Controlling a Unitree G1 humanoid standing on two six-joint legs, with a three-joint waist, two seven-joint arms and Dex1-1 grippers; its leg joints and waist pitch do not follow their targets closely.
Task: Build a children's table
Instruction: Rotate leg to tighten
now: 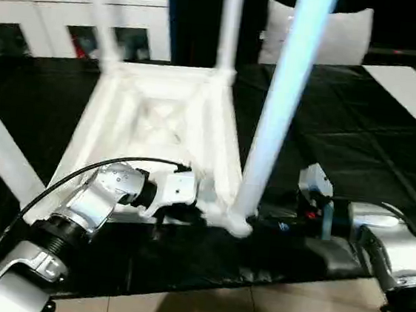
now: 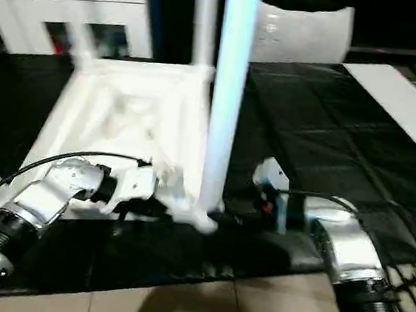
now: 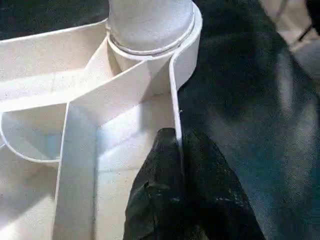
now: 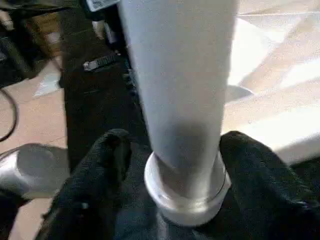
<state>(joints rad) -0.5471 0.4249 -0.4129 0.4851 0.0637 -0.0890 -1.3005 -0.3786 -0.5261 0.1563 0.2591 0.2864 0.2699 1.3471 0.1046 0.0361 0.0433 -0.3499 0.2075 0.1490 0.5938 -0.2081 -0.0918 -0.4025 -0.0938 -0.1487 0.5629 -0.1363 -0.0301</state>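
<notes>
The white tabletop (image 1: pixel 160 114) lies upside down on the black work surface, ribs facing up. Two white legs (image 1: pixel 231 24) (image 1: pixel 97 10) stand in its far corner sockets. A third leg (image 1: pixel 280 104) rises from the near right socket (image 3: pixel 150 45), leaning slightly. My left gripper (image 3: pixel 175 145) is shut on the tabletop's near rim, just beside that socket. My right gripper (image 4: pixel 172 140) is open, with one black finger (image 4: pixel 107 155) on each side of the third leg's base (image 4: pixel 185 125). A long white piece (image 1: pixel 1 142) slants across the left edge.
The black work surface (image 1: pixel 343 140) ends just in front of my grippers, with tiled floor (image 1: pixel 251 310) below. A white shelf unit (image 1: pixel 75 8) stands at the back left, a white cushion (image 1: pixel 317 33) behind the tabletop, and a white board (image 1: pixel 415 96) at the right.
</notes>
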